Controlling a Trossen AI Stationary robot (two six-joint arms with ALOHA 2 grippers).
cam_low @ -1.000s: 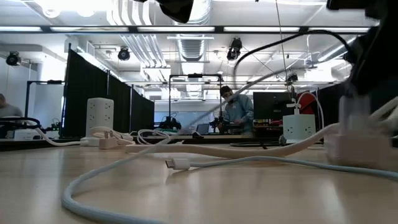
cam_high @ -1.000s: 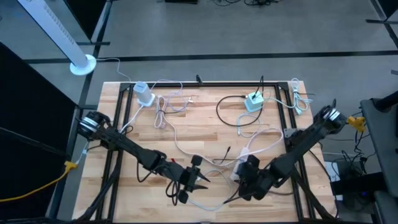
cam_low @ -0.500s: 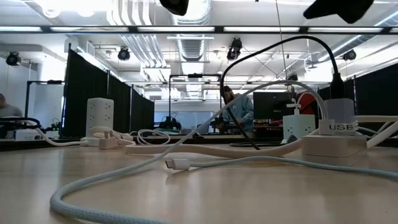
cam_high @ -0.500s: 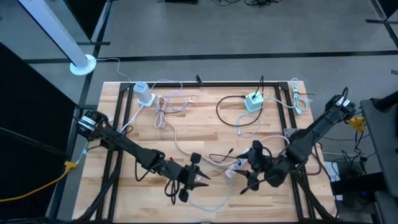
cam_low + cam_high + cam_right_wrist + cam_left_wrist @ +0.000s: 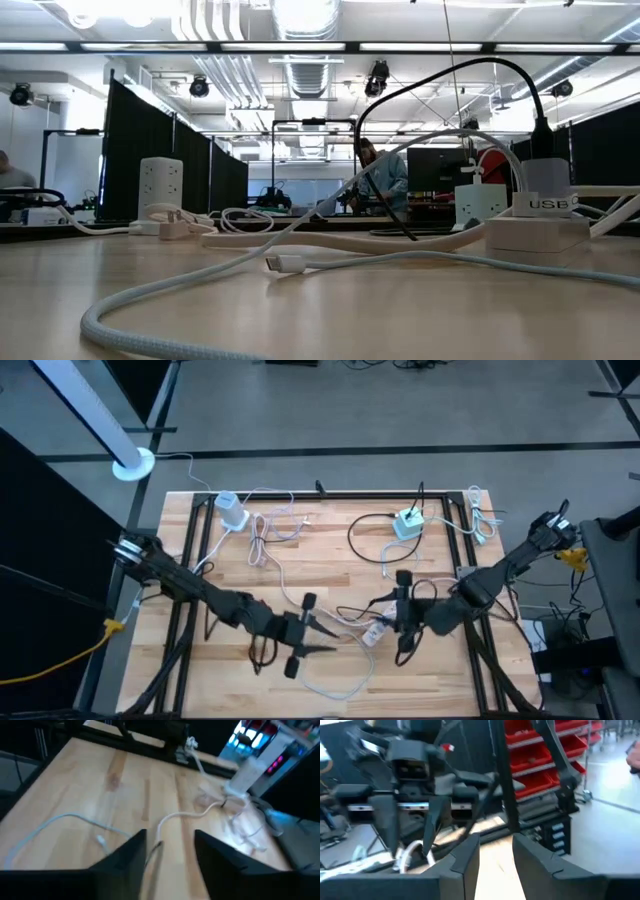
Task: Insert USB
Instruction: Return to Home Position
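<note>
A white block marked USB (image 5: 545,225) lies on the wooden table right of the middle (image 5: 372,632). A black plug (image 5: 541,140) stands in its top, and its black cable (image 5: 430,85) arches away. A white cable's free connector (image 5: 283,263) lies on the table nearby. My right gripper (image 5: 390,615) hovers above and just beyond the block, open (image 5: 170,855), with no grip on anything. My left gripper (image 5: 328,635) hovers to the block's left, pointing level at the right gripper, open (image 5: 496,855), with bare table showing between its fingers.
A white charger (image 5: 232,512) and a teal-and-white adapter (image 5: 407,523) sit near the far edge. Loose white cables (image 5: 262,538) loop over the table's middle and far right (image 5: 482,520). A thick white cable (image 5: 150,320) curls along the near side. A person (image 5: 380,180) stands in the room behind.
My right gripper has come away from the white USB block, risen, rolled about its own axis and drawn back toward the far right. The block now stands free with the black plug in its top. My left gripper has risen a little.
</note>
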